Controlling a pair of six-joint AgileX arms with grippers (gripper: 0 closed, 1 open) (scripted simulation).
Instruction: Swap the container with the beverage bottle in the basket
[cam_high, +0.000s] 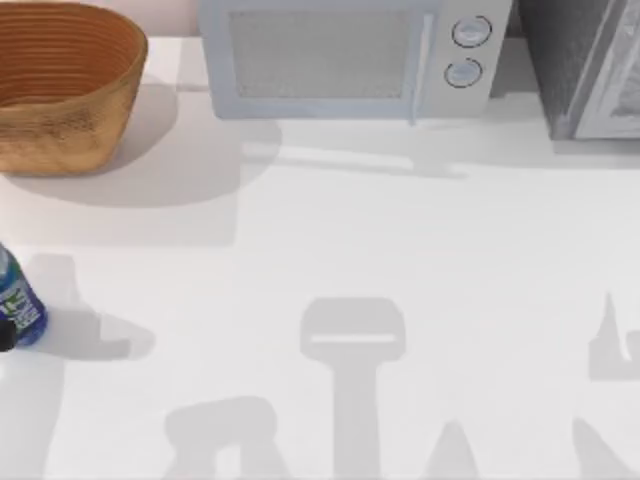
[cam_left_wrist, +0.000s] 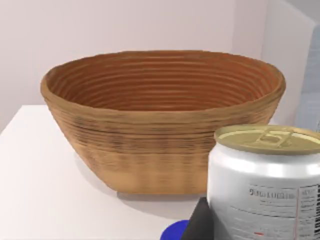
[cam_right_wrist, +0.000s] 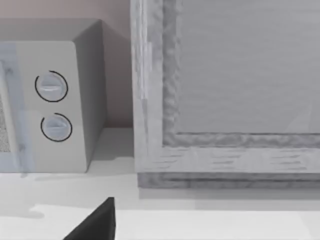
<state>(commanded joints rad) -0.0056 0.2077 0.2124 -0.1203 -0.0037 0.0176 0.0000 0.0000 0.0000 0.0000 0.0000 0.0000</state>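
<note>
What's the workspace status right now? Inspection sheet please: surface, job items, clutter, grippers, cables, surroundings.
Surface: white table, arm shadows along its near edge.
Basket: basket stands at the table's far left; the left wrist view shows nothing inside it.
Beverage bottle: beverage bottle stands on the table at the left edge, outside the basket.
Container: container upright, close before the left wrist camera, outside the basket.
Clutter: nothing seen.
Grippers: left gripper, a dark finger beside the container; right gripper, a dark finger tip facing the appliances.
Cables: nothing seen.
Surroundings: microwave at the back; grey cabinet at the back right.
</note>
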